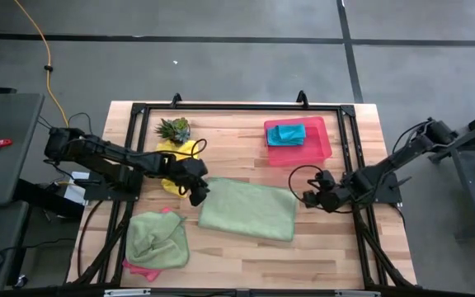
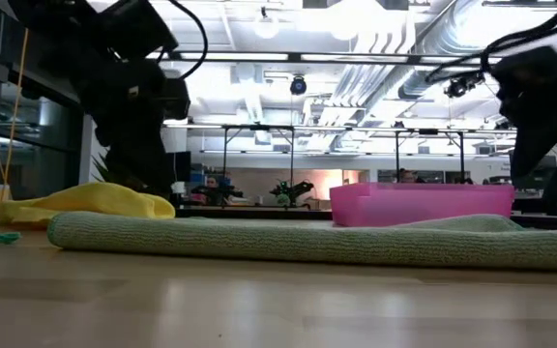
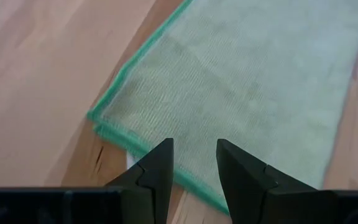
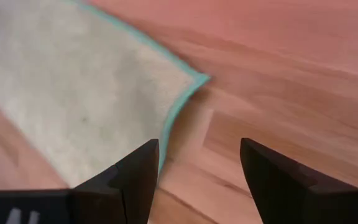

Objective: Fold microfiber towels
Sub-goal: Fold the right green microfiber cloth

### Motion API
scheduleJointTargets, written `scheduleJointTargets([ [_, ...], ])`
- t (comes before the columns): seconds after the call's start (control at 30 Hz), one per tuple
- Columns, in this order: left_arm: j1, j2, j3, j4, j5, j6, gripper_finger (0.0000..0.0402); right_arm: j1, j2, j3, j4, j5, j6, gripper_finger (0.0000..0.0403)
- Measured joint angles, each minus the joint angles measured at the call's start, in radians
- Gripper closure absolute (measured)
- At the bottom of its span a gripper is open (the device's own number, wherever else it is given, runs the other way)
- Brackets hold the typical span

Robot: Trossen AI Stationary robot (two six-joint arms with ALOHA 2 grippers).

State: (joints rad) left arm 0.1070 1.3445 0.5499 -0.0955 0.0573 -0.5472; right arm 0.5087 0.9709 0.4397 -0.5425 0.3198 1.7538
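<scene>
A light green towel (image 1: 248, 209) lies folded in half, flat on the table's middle. My left gripper (image 1: 198, 195) is open just off its left edge (image 3: 143, 151), above the table. My right gripper (image 1: 311, 197) is open just off its right edge; a towel corner (image 4: 194, 79) shows in front of its fingers. A second light green towel (image 1: 157, 238) lies crumpled on a pink towel (image 1: 141, 269) at the near left. A yellow towel (image 1: 176, 154) lies bunched behind my left arm. A folded teal towel (image 1: 286, 133) lies in the pink tray (image 1: 322, 142).
A small spiky green plant (image 1: 174, 128) stands at the far left by the yellow towel. The pink tray stands at the far right. A black frame (image 1: 242, 106) runs round the table's edges. Bare wood lies near the front edge, right of the crumpled towels.
</scene>
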Motion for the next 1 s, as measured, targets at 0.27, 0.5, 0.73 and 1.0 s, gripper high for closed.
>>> scheduleJointTargets([
  [0.27, 0.000, 0.001, 0.001, 0.159, -0.007, 0.024, 0.0289, -0.055, 0.082, 0.000, 0.094, -0.080, 0.085, 0.0185],
  [0.5, -0.002, 0.081, 0.001, 0.204, 0.020, 0.026, 0.0289, -0.102, 0.213, 0.000, 0.283, -0.123, 0.089, 0.0185],
  [0.73, -0.058, 0.212, 0.001, 0.240, 0.041, 0.018, 0.0289, -0.116, 0.314, 0.000, 0.374, -0.123, 0.156, 0.0185],
  [1.0, -0.109, 0.317, 0.006, 0.304, 0.029, 0.000, 0.0289, -0.128, 0.400, 0.001, 0.570, -0.061, 0.159, 0.0185],
])
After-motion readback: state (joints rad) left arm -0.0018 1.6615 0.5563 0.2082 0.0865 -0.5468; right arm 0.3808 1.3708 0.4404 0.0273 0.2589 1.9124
